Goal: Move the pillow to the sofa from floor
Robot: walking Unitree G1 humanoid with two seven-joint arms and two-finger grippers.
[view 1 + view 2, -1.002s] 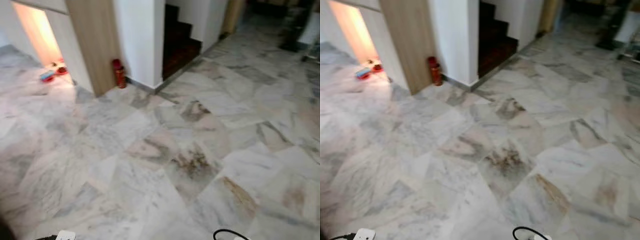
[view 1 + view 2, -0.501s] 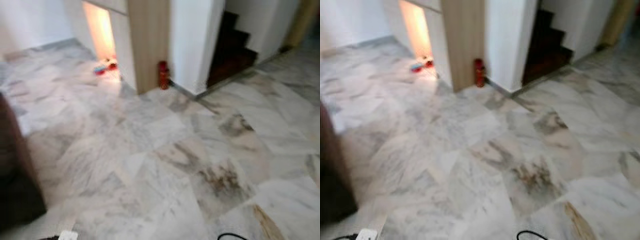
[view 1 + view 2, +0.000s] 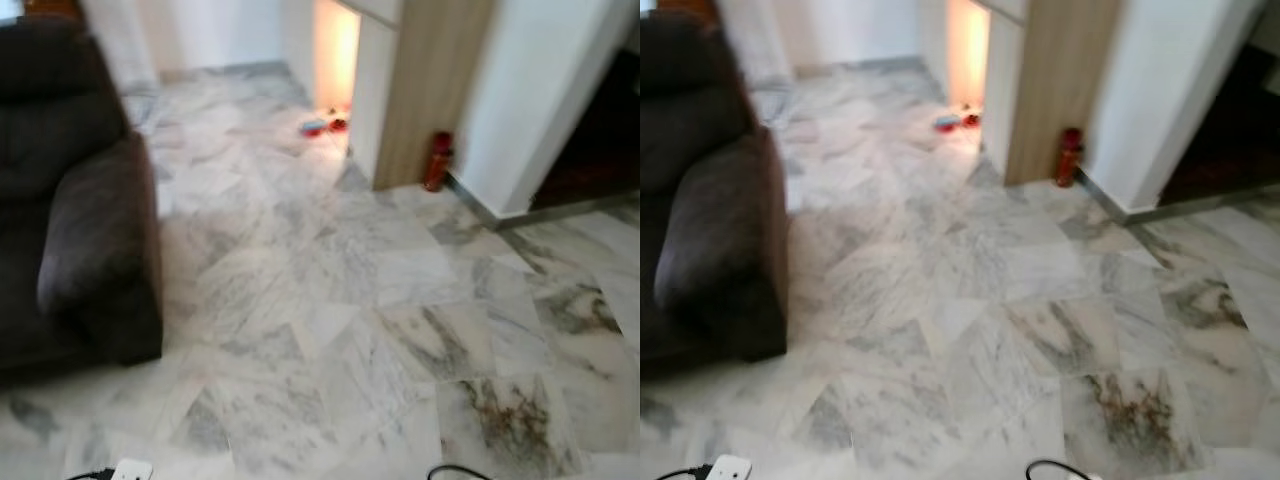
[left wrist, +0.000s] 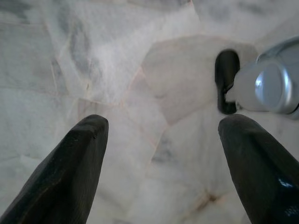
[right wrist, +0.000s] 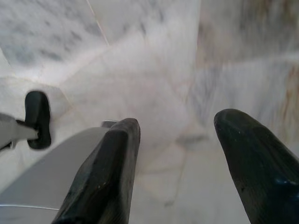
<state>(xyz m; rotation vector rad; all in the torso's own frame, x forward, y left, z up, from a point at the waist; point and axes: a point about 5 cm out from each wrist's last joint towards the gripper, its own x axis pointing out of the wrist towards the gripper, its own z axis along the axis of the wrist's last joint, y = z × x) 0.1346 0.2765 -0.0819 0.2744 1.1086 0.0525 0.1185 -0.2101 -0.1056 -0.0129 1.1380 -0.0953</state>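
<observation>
A dark brown sofa [image 3: 75,190] stands at the left of the eye views, one armrest [image 3: 100,235] facing the open marble floor [image 3: 330,300]. My left gripper [image 4: 161,163] hangs open over bare marble, nothing between its black fingers [image 4: 70,172]. My right gripper [image 5: 187,163] also hangs open above the floor, empty, with my silver leg and black foot beside it.
A wooden panel [image 3: 425,90] and white wall [image 3: 540,100] stand at the back right, with a red bottle-shaped object [image 3: 437,160] at their foot. Small red and blue items [image 3: 322,126] lie by a lit opening. A dark stairway [image 3: 600,150] lies far right.
The camera has swung to the left: the wooden panel and red object shifted right, and the dark sofa has come into view on the left. Both grippers have swung sideways at the same height.
</observation>
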